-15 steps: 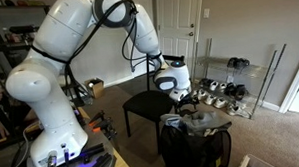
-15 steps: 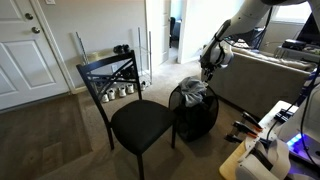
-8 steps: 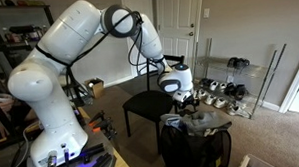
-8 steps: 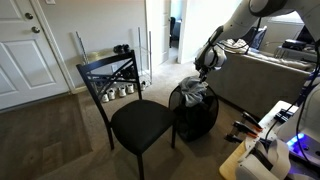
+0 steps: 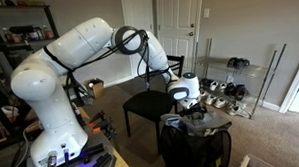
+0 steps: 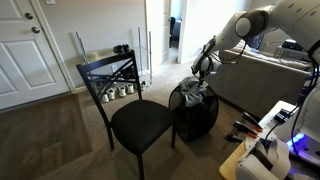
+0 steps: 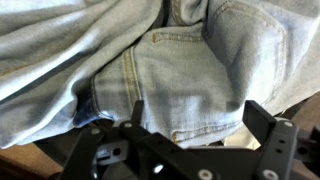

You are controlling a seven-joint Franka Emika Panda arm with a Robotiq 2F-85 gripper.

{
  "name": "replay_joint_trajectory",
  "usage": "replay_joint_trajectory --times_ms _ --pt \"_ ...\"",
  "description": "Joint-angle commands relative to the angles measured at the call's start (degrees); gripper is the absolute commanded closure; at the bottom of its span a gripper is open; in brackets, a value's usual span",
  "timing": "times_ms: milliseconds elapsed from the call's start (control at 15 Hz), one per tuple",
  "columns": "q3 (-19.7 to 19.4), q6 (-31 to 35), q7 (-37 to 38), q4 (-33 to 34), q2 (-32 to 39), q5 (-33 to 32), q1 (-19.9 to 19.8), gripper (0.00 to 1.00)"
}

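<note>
- Brown carpet (image 6: 55,140) covers the floor of a home room with white walls.
- Closest of all, in the wrist view, blue jeans (image 7: 190,70) fill almost the whole picture. A seam and a pocket edge show on them.
- Just over the jeans is the gripper (image 7: 195,125). Its two fingers (image 7: 136,115) stand wide apart with nothing between them. It looks like it holds nothing. I cannot tell if the tips touch the cloth.
- The jeans lie in a heap on top of a black basket (image 5: 192,150). Some cloth hangs over its rim.
- A second ago the gripper hung higher and a bit closer to the chair (image 5: 148,106). Now it has come down and across, and it sits right over the heap.
- The big white arm (image 5: 88,46) has dropped its elbow. It now reaches out longer and lower.
- I think this puts the open fingers right at the jeans, not off to the side.
- Edges: the basket rim runs round under the heap. The chair seat is just beside the basket on one side. A couch (image 6: 255,85) is near on the other side.
- Room to move: the air above the basket is free. Going sideways is tight, with the chair and couch so close. The carpet in front of the chair is open.
- Farther back stand a rack (image 5: 235,91) with shoes and a white door (image 5: 178,27).
</note>
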Motion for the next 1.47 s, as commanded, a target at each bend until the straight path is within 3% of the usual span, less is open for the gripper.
replay_joint_trajectory --times_ms 0,267,533,600,933,1400 --pt "-4.0 -4.9 7.9 10.1 8.0 -2.8 1.8 0.0" --pt "-7.5 -14.9 16.2 20.9 16.6 -9.0 3.1 0.0" --pt "-10.1 -26.8 18.0 31.5 23.8 -11.3 3.5 0.0" --pt "-8.6 -27.2 18.5 28.5 21.2 -14.4 2.9 0.0" --pt "-8.2 -31.5 20.4 29.6 21.2 -20.8 2.8 0.0" --pt "-4.8 -32.4 18.9 30.6 21.2 -22.0 0.5 0.0"
